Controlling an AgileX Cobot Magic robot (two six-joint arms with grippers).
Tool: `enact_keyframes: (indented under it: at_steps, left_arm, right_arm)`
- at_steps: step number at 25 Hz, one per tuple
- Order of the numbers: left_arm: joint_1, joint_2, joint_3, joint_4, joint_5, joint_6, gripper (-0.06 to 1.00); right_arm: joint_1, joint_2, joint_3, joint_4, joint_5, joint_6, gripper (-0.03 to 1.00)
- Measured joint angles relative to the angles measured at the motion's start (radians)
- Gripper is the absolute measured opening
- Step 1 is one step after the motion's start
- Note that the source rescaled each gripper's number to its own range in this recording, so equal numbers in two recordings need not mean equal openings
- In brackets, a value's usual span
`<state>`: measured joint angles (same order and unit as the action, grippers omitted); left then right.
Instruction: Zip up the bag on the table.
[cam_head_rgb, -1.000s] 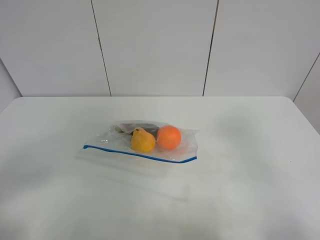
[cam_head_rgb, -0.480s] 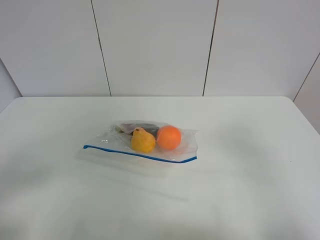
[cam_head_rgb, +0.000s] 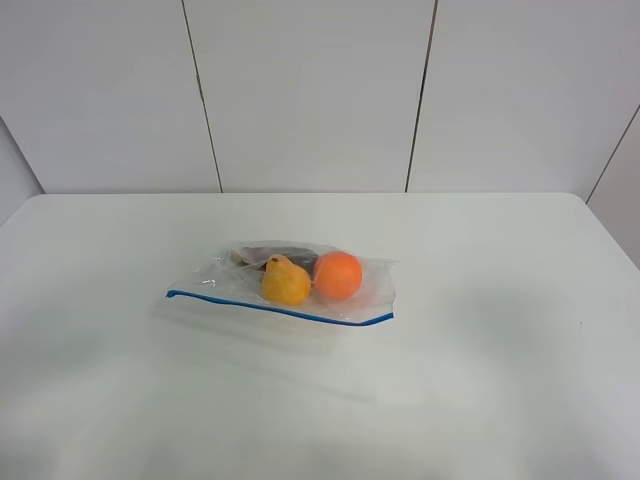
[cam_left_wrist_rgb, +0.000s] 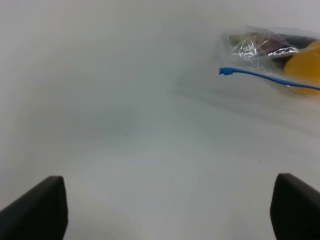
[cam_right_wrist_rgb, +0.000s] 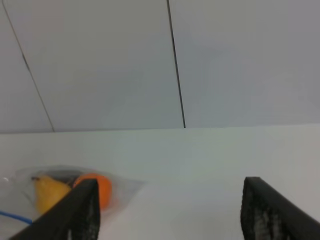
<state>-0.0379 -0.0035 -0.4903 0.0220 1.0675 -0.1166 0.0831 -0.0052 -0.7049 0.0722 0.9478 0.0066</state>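
I find no brand, no label and no readable writing on anything here; the bag is clear plastic and carries only a thin blue zip strip along its front long edge.

The bag lies flat on the table, a little left of the middle in the high view; inside it I see a yellow pear touching an orange, and something dark behind them that I cannot identify; the zip strip runs slightly slanted, its left end higher in that view than its right end.

My left gripper is spread wide, its two dark fingertips at the lower corners of the left wrist view, with bare table between them; it holds nothing, and the left end of the zip strip is well apart from it.

My right gripper is also spread wide and holds nothing; the bag shows beside one of its fingers, near but not touching as far as I can tell.

The table has much free surface on all sides of the bag; its far edge meets a pale panelled wall; the back right corner is rounded.
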Motion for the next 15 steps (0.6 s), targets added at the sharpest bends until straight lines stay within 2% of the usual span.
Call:
enact_keyframes:
  at_steps: [4, 9, 15]
  left_arm:
    - [0.000, 0.000, 0.000, 0.000, 0.000, 0.000, 0.96]
    - [0.000, 0.000, 0.000, 0.000, 0.000, 0.000, 0.96]
    - [0.000, 0.000, 0.000, 0.000, 0.000, 0.000, 0.96]
  right_arm:
    - [0.001, -0.001, 0.011, 0.018, 0.017, -0.025, 1.00]
    - [0.001, -0.001, 0.061, 0.021, 0.059, -0.057, 0.90]
    - [0.001, -0.001, 0.130, 0.022, 0.080, -0.060, 0.89]
